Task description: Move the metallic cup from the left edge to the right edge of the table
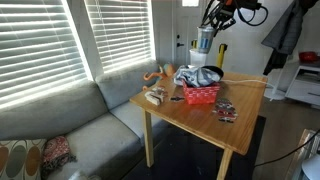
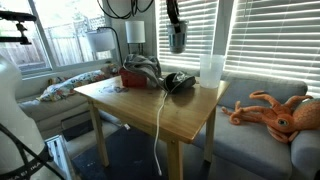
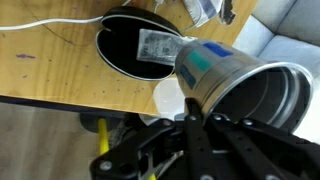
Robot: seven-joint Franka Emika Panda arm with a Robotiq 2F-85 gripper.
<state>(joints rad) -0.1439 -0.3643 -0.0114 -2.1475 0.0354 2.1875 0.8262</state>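
The metallic cup (image 1: 205,40) is shiny silver-grey with a bluish tint. My gripper (image 1: 210,27) is shut on it and holds it in the air above the far end of the light-brown wooden table (image 1: 190,118). In an exterior view the cup (image 2: 177,40) hangs from the gripper (image 2: 175,22) above the black round object and beside the white cup (image 2: 211,70). In the wrist view the cup (image 3: 235,85) fills the right side, tilted with its open mouth toward the camera, between the gripper fingers (image 3: 198,120). The table (image 3: 50,70) lies below.
A red basket (image 1: 201,95) with cloth in it stands mid-table. A black round object (image 2: 178,82) and a white cable (image 2: 160,115) lie on the table, with small packets (image 1: 155,96) near its edges. A grey sofa (image 1: 80,125) and window blinds border the table. An orange octopus toy (image 2: 275,112) lies on the sofa.
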